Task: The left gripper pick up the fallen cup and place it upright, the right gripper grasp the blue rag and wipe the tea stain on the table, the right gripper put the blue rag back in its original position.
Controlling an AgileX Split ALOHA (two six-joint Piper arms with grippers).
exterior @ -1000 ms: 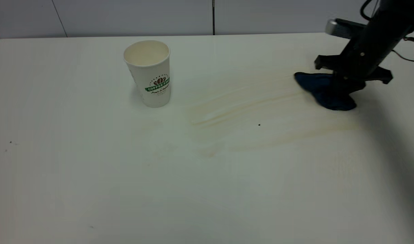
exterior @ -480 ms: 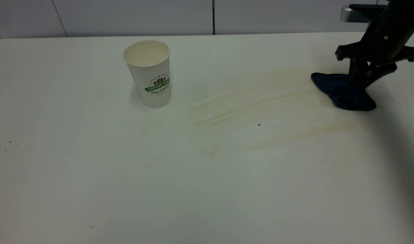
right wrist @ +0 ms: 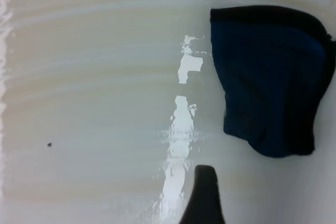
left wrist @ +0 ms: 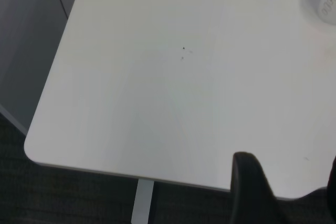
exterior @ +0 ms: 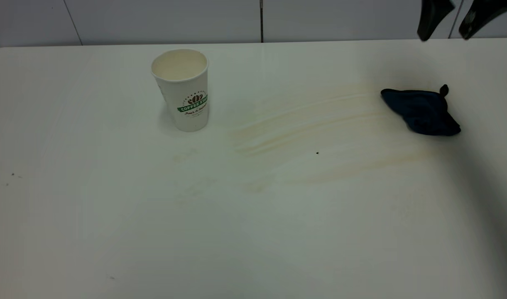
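Note:
The white cup (exterior: 182,89) with its green logo stands upright on the table (exterior: 112,224), left of centre; its edge (left wrist: 324,1) shows in the left wrist view. Tan smeared streaks of the tea stain (exterior: 303,124) run from the middle towards the right. The blue rag (exterior: 421,111) lies crumpled at the right end of the streaks, held by nothing. My right gripper (exterior: 443,38) hangs open above and behind the rag, clear of it; the right wrist view looks down on the rag (right wrist: 270,77). My left gripper (left wrist: 291,182) is open and empty over the table's near-left corner.
A tiny black speck (exterior: 317,153) sits among the streaks. A wet glare patch (right wrist: 181,129) shines beside the rag. The table's rounded corner and edge (left wrist: 37,153) drop to dark floor. A grey wall runs behind the table.
The right gripper has let go of the blue rag and risen up and back, away from the table. The rag stays where it was left. The cup has not moved.

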